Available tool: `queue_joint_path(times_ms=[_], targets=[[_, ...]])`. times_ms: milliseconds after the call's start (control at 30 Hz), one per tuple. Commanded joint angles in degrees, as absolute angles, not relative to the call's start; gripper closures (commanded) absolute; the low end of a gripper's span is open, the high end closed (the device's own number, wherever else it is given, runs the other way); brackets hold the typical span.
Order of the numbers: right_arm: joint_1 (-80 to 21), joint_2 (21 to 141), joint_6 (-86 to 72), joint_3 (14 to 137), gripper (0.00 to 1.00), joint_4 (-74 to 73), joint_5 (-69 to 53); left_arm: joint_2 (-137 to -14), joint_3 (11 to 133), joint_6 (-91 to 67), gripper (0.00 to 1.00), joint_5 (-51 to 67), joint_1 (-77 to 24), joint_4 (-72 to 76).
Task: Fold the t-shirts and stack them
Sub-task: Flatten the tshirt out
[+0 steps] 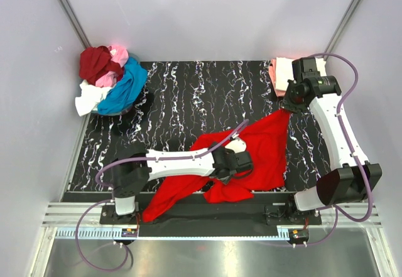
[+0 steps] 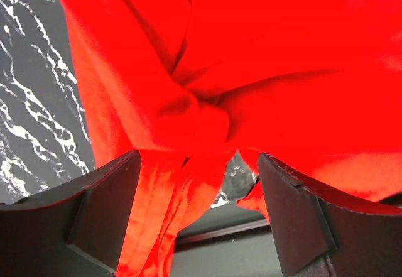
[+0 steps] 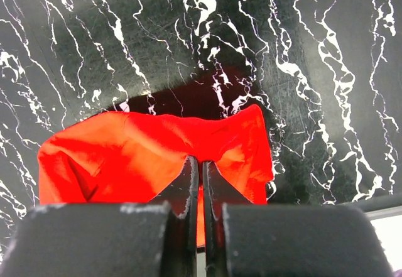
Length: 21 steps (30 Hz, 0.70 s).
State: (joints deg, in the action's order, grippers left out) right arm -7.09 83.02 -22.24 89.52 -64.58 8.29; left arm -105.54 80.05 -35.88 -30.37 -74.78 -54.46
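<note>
A bright red t-shirt lies crumpled across the front middle of the black marbled table. One end trails over the front edge. My right gripper is shut on the shirt's far right edge and holds it lifted; the right wrist view shows the jaws pinched on the red cloth. My left gripper is open over the shirt's middle. In the left wrist view, its wide-apart fingers have bunched red cloth just beyond and between them.
A pile of unfolded shirts sits at the back left: dark red, pink, blue and white. A folded salmon and cream stack lies at the back right, behind my right wrist. Grey walls enclose the table.
</note>
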Motion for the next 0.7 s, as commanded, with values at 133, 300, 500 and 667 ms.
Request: queue_joint_path(times_ms=[133,300,500,667], targets=[[-6.3,80.8,-20.6,88.9,1.00,-61.1,6.6,-107.8,82.0,-36.7,0.23,-33.5,-74.4,-51.6],[-6.0,80.9,-20.5,88.8,1.00,-61.0,6.3,-109.0,82.2,-37.0,0.37,-35.2,-73.5,-52.6],[-5.8,80.7,-20.4,88.6,1.00,-60.8,6.1,-106.1,78.1,-37.1,0.66,-35.8,-71.5,-50.0],[-5.9,80.8,-20.4,88.1,1.00,-60.9,5.5,-105.1,76.9,-35.0,1.00,-36.0,-69.6,-48.2]])
